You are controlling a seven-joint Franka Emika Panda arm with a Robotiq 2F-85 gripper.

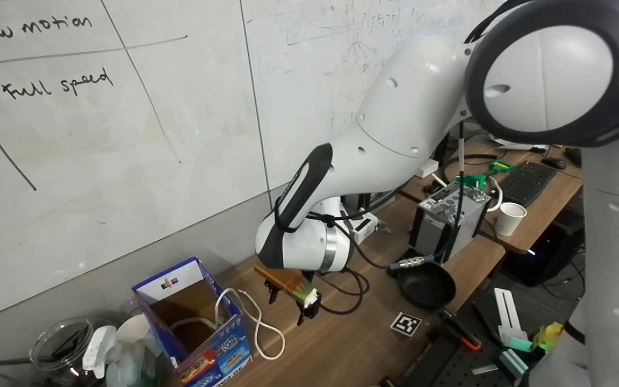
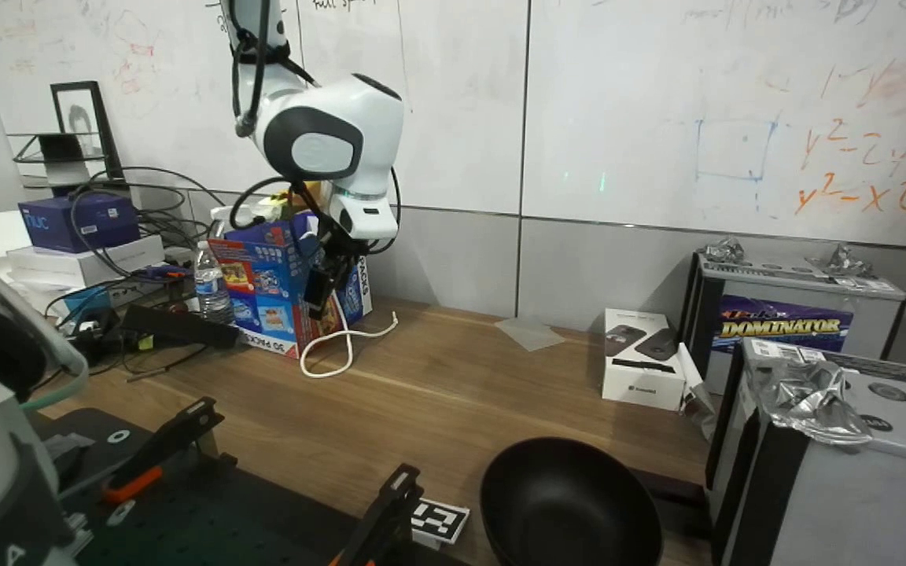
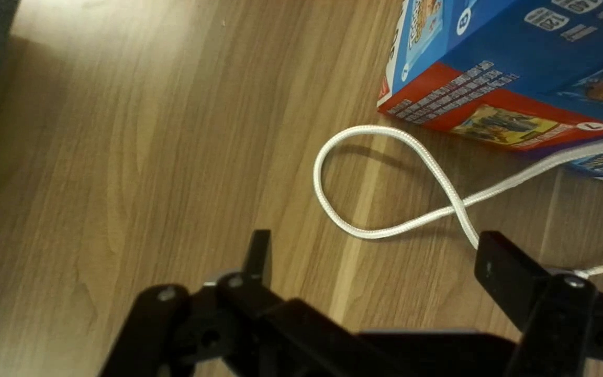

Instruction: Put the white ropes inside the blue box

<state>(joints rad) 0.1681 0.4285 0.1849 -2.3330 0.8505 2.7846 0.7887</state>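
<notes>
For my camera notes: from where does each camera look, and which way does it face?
Exterior view: from high up, facing down past the arm, large at right, to the blue box and whiteboard.
Exterior view: above the table, facing across it to the whiteboard; the arm shows upper and lower left.
Wrist view: on the arm, facing down at the white rope; open jaws at bottom.
Both exterior views share whiteboard, box and rope.

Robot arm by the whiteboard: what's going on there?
The robot arm has its open gripper above the table, beside the blue box, holding nothing. The white rope is partly inside the box; the rest hangs outside, forming a loop over the table. Putting the rope in the box looks only partway done.
</notes>
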